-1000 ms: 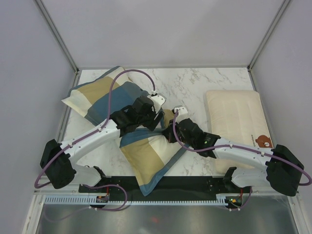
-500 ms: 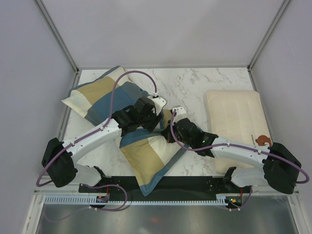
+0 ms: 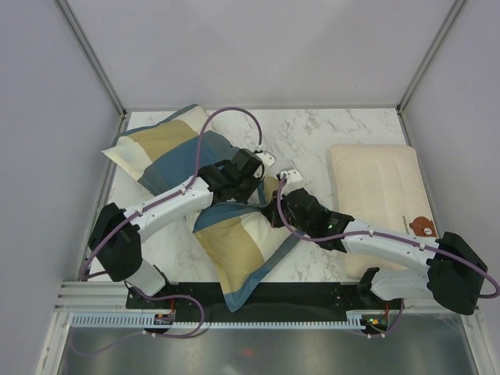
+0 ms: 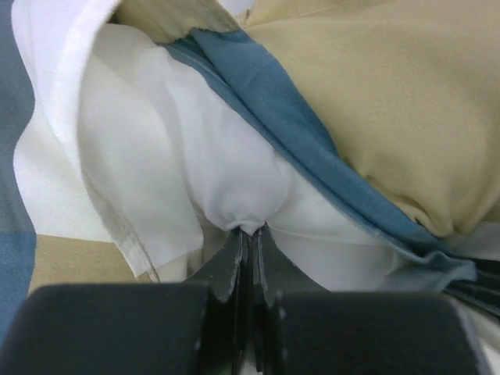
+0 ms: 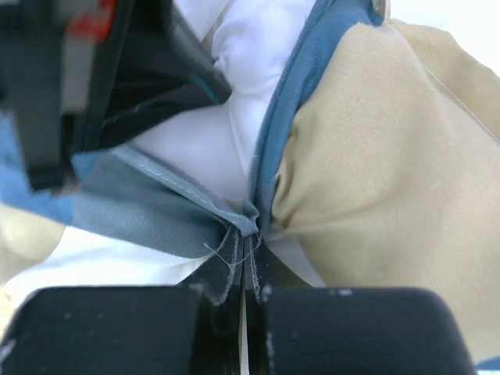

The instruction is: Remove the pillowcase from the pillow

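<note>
The pillowcase lies on the desk, left of the bear pillow, with the pillow showing white at its open edge. The left hand is clamped on that white pillow fabric. The right hand pinches the pillowcase's blue hem.

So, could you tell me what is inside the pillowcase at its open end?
The white pillow shows in the pillowcase opening, pinched by the left jaws; the right jaws grip the blue hem. The rest of the pillow is covered.
</note>
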Available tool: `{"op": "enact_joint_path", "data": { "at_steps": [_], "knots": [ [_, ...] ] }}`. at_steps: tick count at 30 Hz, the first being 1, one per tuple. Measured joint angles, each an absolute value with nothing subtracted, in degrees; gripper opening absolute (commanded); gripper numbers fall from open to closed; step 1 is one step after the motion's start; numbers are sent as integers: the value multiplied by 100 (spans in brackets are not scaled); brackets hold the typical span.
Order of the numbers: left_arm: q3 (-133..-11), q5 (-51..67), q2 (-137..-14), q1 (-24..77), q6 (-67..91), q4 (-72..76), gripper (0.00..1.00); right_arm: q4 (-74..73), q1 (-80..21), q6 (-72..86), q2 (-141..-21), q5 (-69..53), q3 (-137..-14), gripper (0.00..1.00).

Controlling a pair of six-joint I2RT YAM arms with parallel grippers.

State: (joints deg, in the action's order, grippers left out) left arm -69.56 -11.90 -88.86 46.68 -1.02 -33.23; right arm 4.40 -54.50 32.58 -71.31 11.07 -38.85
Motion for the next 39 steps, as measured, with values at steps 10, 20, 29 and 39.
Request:
{"op": "enact_joint_path", "data": {
  "at_steps": [10, 20, 29, 39],
  "knots": [
    [-7832, -707, -9338, 4064, 351, -3782, 2, -102, -5452, 3288, -6160, 1262, -3664, 0],
    [-7920, -458, -9443, 3380, 591, -3583, 2, -958, -5483, 3531, -5653, 1280, -3328, 0],
    [-7822, -777, -9526, 2908, 591, -2943, 2, -2163, -5658, 3459, -5675, 1131, -3487, 25],
    [-7701, -377, -9428, 2934, 593, -2792, 2, -1350, -7124, 3336, -6775, 1535, -5100, 79]
  ]
}}
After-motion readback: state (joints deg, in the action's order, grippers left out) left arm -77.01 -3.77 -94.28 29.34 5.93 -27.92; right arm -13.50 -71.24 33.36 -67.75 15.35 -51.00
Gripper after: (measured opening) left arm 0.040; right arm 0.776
